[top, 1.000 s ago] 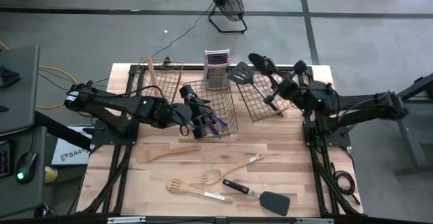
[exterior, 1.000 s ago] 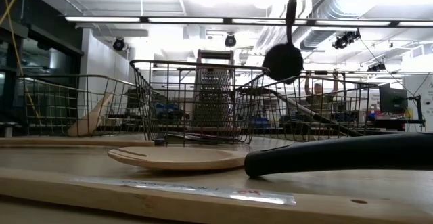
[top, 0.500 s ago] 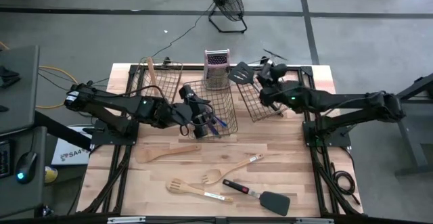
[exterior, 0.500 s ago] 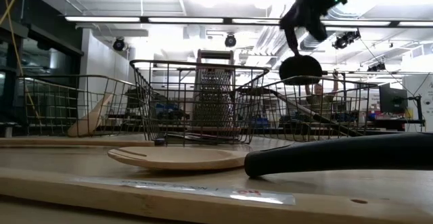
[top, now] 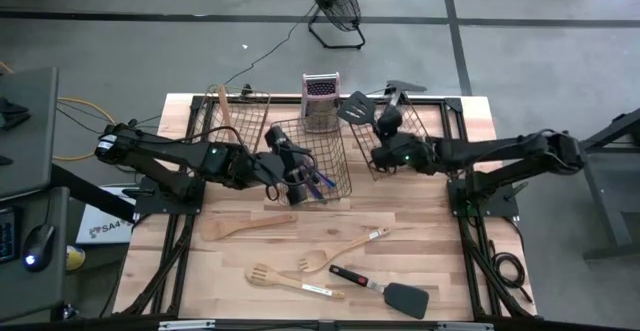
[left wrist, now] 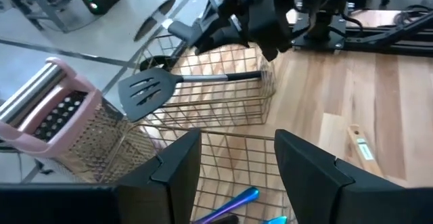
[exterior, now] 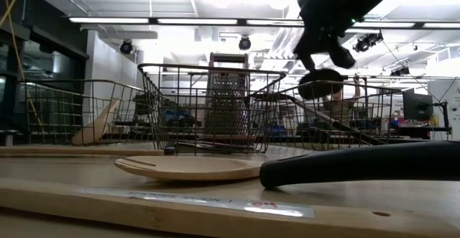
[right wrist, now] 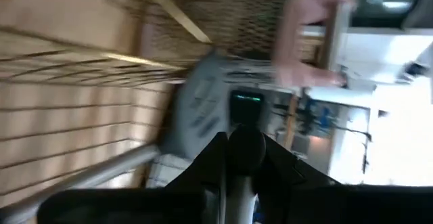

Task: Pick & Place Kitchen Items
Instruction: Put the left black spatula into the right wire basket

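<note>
My right gripper hangs over the right wire basket, shut on a black spoon whose round head shows just below the fingers. A black slotted spatula rests with its head on that basket's rim. My left gripper is open above the middle basket, which holds iridescent cutlery. On the table near the front lie a wooden spatula, a wooden fork, a slotted wooden spoon and a black spatula. My right gripper pinches the spoon's dark handle between its two fingers; the wrist view looks along the handle, so how far along it the hold sits is hidden. The fingers come from the table's right, slanting down. The spoon is lifted clear, its head tipped nearly flat above the basket.
A metal box grater stands at the far end of the middle basket. The left basket holds a wooden spoon. A fan stands on the floor beyond the table.
My right gripper has come down and toward the table's left, over the right basket, rolling as it went. The black spoon has sunk with it, and its head has tipped from face-on to nearly flat.
</note>
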